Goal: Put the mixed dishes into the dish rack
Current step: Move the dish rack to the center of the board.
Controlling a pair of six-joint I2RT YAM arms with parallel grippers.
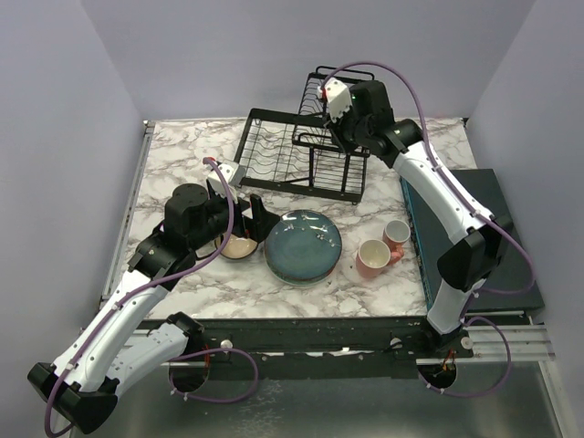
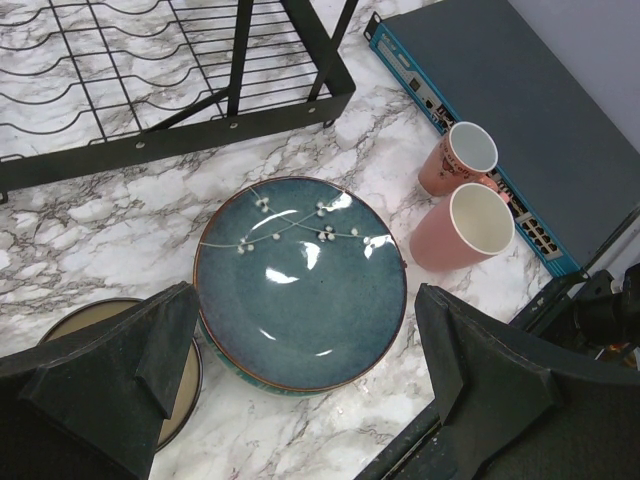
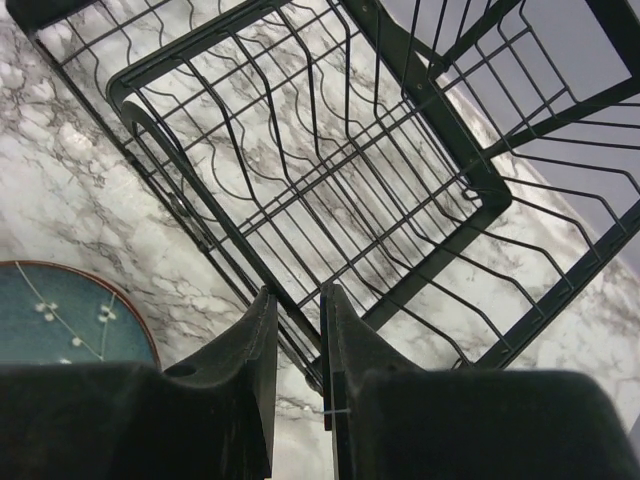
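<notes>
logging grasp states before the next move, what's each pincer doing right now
Left pincer: open wide, empty, above the dark teal-blue plate.
Right pincer: shut or nearly so, holding the dish rack's frame.

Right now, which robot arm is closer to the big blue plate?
Left. The left gripper hangs open right beside the blue plate, at its left edge. The right gripper is far behind the plate, up over the dish rack.

I see the dish rack at the back, stacked plates before it, a bowl on their left, two mugs and the slab on their right.
</notes>
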